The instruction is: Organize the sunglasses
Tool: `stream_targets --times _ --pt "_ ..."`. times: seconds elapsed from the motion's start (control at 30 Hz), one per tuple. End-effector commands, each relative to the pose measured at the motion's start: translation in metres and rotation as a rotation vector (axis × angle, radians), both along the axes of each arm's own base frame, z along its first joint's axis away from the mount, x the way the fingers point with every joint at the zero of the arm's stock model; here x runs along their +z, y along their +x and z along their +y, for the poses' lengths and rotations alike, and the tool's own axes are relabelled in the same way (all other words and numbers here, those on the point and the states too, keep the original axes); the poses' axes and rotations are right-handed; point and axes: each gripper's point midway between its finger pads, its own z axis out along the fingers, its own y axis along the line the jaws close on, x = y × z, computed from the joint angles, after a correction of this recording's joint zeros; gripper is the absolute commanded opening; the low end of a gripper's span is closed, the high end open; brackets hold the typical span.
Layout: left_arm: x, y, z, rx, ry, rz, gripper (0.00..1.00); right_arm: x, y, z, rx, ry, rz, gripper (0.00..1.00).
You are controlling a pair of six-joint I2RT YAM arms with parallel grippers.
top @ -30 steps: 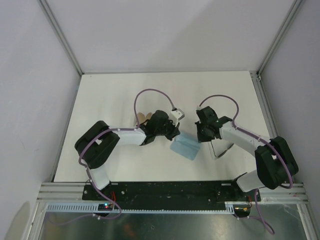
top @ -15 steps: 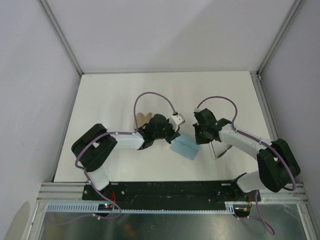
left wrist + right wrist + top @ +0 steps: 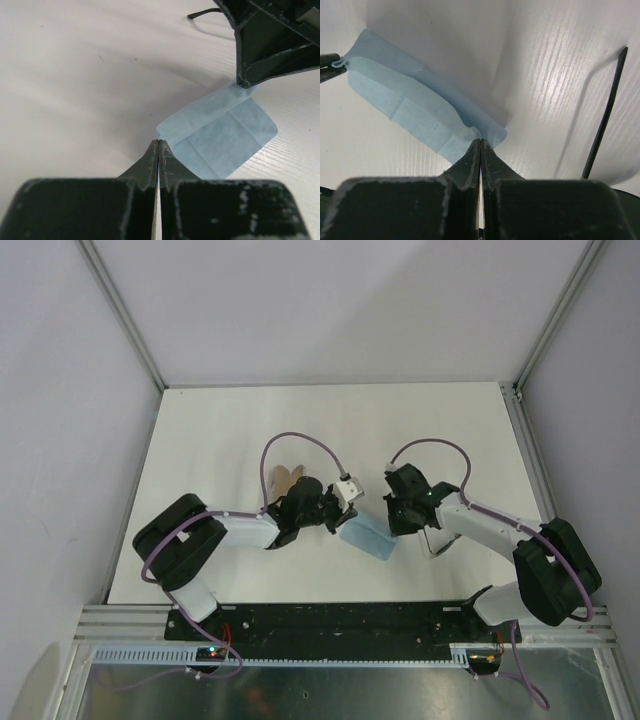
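The light blue cloth (image 3: 366, 537) lies folded on the white table between my two grippers. My left gripper (image 3: 345, 515) is shut on the cloth's left corner (image 3: 165, 135). My right gripper (image 3: 392, 522) is shut on the opposite corner (image 3: 487, 132). The sunglasses (image 3: 437, 546) lie just right of the cloth, mostly hidden under my right arm. One thin black temple arm shows in the right wrist view (image 3: 605, 120), and its tip shows in the left wrist view (image 3: 202, 13). The lenses are not visible.
A tan thing with two rounded lobes sits behind my left arm, partly hidden by it. The white table (image 3: 330, 425) is bounded by aluminium rails; the black base plate (image 3: 340, 618) runs along the near edge.
Both grippers have shifted a little toward the near edge and closer to the cloth's ends. The left arm has drawn back to the left. The cloth has barely moved.
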Motion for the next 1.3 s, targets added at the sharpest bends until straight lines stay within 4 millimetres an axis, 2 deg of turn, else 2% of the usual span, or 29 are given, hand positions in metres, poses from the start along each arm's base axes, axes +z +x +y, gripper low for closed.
stream_targets --times 0.0,0.2,0.63,0.97,1.17,1.23,1.27 --pt "0.027 -0.005 -0.008 -0.079 -0.064 -0.105 0.0 0.006 -0.001 0.008 0.003 0.034 -0.023 0.0" --pt "0.021 -0.016 -0.006 -0.124 -0.057 -0.102 0.0 0.006 -0.003 0.011 0.005 0.039 -0.023 0.0" --pt "0.013 -0.022 0.001 -0.127 -0.039 -0.092 0.0 0.004 -0.014 0.015 0.02 0.044 -0.014 0.0" --pt "0.005 -0.029 -0.001 -0.151 -0.044 -0.048 0.01 -0.003 -0.022 0.018 0.029 0.064 0.013 0.01" --pt "0.004 -0.035 -0.001 -0.166 -0.054 -0.017 0.05 -0.001 -0.031 0.028 0.06 0.125 0.031 0.07" --pt "0.002 -0.038 -0.001 -0.175 -0.056 -0.004 0.08 -0.001 -0.036 0.034 0.089 0.149 0.044 0.15" --pt "0.003 -0.04 -0.001 -0.182 -0.06 -0.001 0.1 0.0 -0.039 0.037 0.102 0.161 0.049 0.22"
